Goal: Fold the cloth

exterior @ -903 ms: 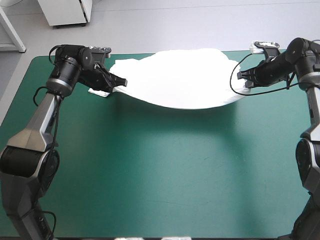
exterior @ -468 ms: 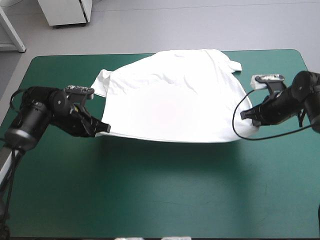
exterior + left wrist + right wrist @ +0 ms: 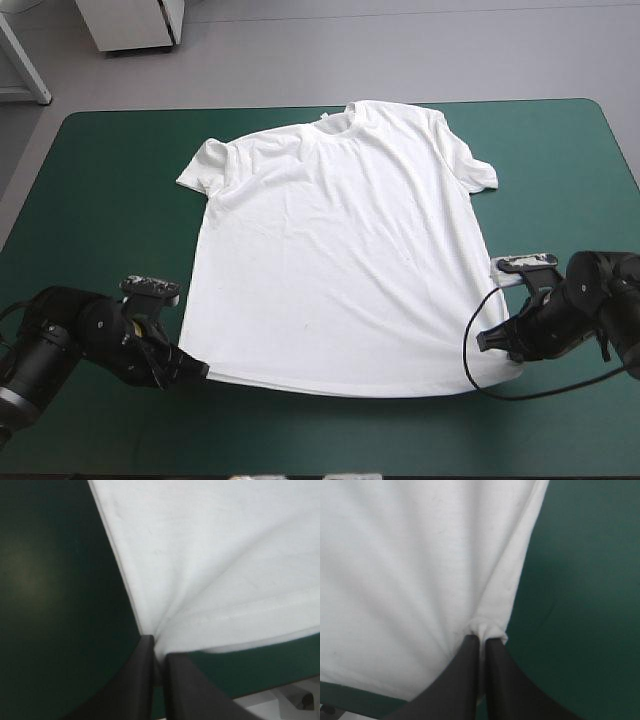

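The white T-shirt (image 3: 335, 250) lies spread out on the teal-green cover, collar toward the far edge and hem toward the near edge. My left gripper (image 3: 198, 370) is shut on the T-shirt at the hem's left corner. In the left wrist view the T-shirt (image 3: 215, 560) fans out ahead of the left gripper (image 3: 159, 652), pinched between its fingers. My right gripper (image 3: 487, 340) is shut on the T-shirt at the hem's right corner. From the right gripper (image 3: 481, 641) the T-shirt (image 3: 410, 565) stretches away in taut folds. The hem between the two corners sags slightly above the cover.
Bare teal-green cover (image 3: 90, 170) shows to the left, to the right and along the near edge. The table's near edge lies close behind both grippers.
Both grippers have drawn the T-shirt from the far edge toward the near edge. The T-shirt, earlier bunched and hanging, now lies spread flat with both sleeves and the collar showing.
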Controlling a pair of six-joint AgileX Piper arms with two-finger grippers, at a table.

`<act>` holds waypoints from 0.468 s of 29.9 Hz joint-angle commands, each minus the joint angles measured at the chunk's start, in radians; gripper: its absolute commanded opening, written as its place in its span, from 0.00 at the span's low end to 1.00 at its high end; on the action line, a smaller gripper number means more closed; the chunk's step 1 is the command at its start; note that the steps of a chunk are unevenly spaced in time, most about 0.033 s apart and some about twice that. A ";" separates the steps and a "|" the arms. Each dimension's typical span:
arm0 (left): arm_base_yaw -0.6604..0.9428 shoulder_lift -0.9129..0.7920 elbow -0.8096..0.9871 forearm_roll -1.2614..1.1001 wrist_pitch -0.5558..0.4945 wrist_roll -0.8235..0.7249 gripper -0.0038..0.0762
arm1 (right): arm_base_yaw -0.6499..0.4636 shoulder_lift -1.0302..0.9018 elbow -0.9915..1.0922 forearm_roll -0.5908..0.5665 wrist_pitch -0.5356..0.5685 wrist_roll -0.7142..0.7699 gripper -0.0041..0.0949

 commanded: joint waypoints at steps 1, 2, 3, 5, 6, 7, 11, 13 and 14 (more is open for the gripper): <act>-0.029 -0.048 0.046 -0.031 0.052 -0.028 0.04 | 0.002 -0.101 0.052 -0.005 0.024 0.006 0.03; -0.035 -0.057 0.065 -0.033 0.052 -0.039 0.04 | 0.002 -0.118 0.069 -0.005 0.024 0.010 0.03; -0.044 -0.071 0.083 -0.037 0.052 -0.043 0.04 | 0.002 -0.138 0.091 -0.003 0.024 0.015 0.03; -0.054 -0.090 0.111 -0.043 0.052 -0.060 0.04 | 0.002 -0.174 0.130 -0.001 0.024 0.018 0.03; -0.059 -0.102 0.121 -0.043 0.052 -0.066 0.04 | 0.002 -0.191 0.152 -0.001 0.024 0.019 0.03; -0.061 -0.111 0.126 -0.048 0.052 -0.066 0.04 | 0.002 -0.206 0.174 -0.001 0.024 0.021 0.03; -0.061 -0.132 0.131 -0.054 0.052 -0.066 0.04 | 0.002 -0.235 0.226 0.014 0.024 0.021 0.03; -0.061 -0.135 0.131 -0.058 0.052 -0.066 0.04 | 0.002 -0.240 0.235 0.014 0.024 0.017 0.03; -0.061 -0.137 0.131 -0.056 0.052 -0.066 0.04 | 0.002 -0.242 0.235 0.011 0.024 0.017 0.03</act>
